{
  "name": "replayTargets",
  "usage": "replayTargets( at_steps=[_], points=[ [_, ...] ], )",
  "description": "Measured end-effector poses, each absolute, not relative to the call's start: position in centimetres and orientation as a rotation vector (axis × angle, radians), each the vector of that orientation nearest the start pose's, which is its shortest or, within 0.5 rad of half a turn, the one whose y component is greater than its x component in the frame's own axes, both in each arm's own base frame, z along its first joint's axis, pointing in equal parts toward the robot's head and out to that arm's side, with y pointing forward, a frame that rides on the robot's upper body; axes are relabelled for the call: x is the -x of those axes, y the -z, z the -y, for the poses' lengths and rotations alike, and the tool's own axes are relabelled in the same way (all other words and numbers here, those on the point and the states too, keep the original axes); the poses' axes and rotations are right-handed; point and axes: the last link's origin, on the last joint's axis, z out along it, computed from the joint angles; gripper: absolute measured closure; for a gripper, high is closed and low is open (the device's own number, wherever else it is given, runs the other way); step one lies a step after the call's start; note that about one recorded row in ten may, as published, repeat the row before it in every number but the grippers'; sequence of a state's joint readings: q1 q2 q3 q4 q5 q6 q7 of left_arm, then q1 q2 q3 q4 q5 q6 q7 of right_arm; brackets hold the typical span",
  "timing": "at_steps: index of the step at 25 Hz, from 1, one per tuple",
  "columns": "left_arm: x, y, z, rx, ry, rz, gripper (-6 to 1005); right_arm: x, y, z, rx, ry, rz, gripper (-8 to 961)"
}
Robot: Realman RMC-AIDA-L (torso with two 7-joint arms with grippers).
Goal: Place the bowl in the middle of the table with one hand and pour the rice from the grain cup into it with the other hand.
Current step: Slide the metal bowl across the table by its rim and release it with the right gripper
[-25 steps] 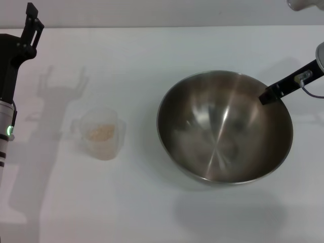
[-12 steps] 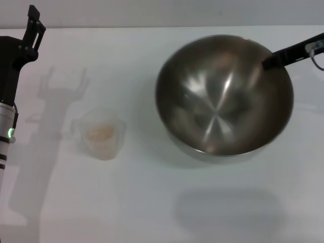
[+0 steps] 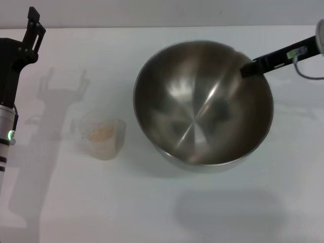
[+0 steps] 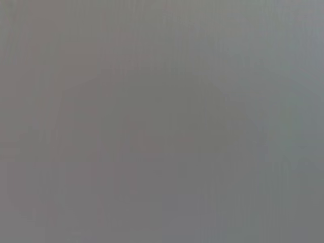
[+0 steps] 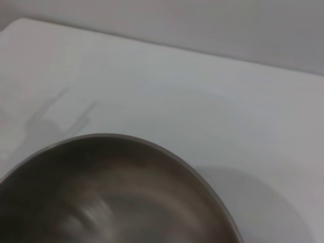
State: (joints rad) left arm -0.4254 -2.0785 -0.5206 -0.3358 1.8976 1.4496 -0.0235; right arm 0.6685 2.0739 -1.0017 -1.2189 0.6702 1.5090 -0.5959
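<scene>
The large steel bowl (image 3: pixel 197 111) hangs tilted above the white table (image 3: pixel 152 212), its shadow lying on the table nearer me. My right gripper (image 3: pixel 245 70) is shut on its far right rim, one dark finger showing inside the bowl. The right wrist view shows the bowl's rim and inside (image 5: pixel 101 192). The small clear grain cup (image 3: pixel 104 136) stands on the table left of the bowl, with rice (image 3: pixel 100 133) in it. My left gripper (image 3: pixel 34 25) is open and empty, raised at the far left, well behind the cup. The left wrist view shows only plain grey.
The table's far edge (image 3: pixel 152 26) runs along the top of the head view, with a grey wall behind. The left arm's dark body (image 3: pixel 7 101) stands along the left edge, next to the cup.
The bowl has been lifted off the table and carried left toward the middle by my right gripper. The cup and the left arm have not moved.
</scene>
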Motion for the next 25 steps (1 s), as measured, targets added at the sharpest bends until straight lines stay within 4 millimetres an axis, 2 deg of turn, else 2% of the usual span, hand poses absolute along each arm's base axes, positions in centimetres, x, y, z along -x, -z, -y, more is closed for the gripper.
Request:
replayTargets(
  at_steps=[9,25],
  points=[
    [27.4,1.3,-31.6,1.452,0.974,0.389,225,-19.5,-1.9,-39.0,2.494,0.079,-1.258,874],
    [27.5,1.4,-31.3,1.450,0.977,0.402,233,-19.5,0.1,-39.4,2.516,0.142,-1.263,838]
  ],
)
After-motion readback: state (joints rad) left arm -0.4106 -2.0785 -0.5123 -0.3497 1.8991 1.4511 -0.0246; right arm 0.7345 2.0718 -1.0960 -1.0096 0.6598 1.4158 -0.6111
